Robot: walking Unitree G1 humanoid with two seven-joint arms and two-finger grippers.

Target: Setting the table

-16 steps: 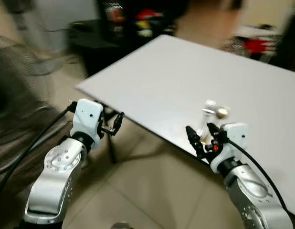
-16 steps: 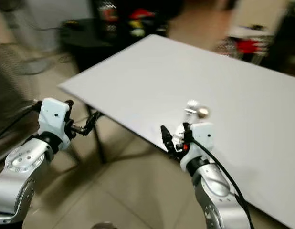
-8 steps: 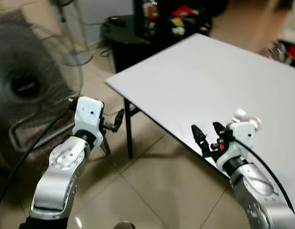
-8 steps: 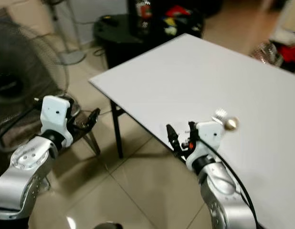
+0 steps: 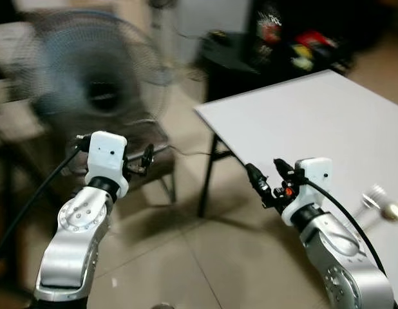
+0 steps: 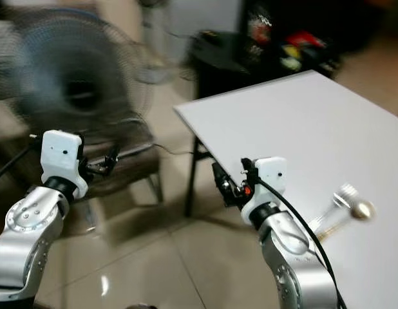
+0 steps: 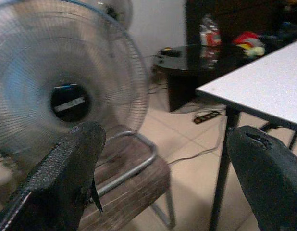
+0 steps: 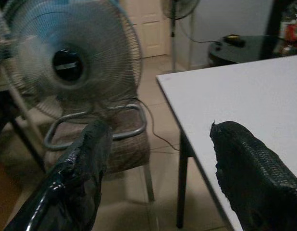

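The right hand (image 5: 267, 183) hangs in the air off the near edge of the white table (image 5: 315, 122), its two black fingers spread wide with nothing between them and touching nothing; in the right wrist view the two fingers (image 8: 81, 178) stand well apart, with the table corner and the floor seen through the gap. The left hand (image 5: 146, 161) is raised at about nine o'clock in the head view, out over the tiled floor (image 5: 186, 257) and away from the table, and its fingers (image 7: 67, 173) are likewise parted wide and empty. At about three o'clock of the right hand, on the table top near its near edge, lie two pieces of shiny metal cutlery (image 6: 346, 205), blurred, one with a round bowl like a spoon; what the other is cannot be told. They lie close together, well apart from either hand. Beyond the left hand, at about eleven o'clock, stands a large round fan (image 5: 99, 84) on a chair (image 8: 117, 144) with a metal tube frame and a brown seat. At about one o'clock, past the far corner of the table, is a low black round table (image 7: 196, 55) with colourful things on it, too blurred to name.
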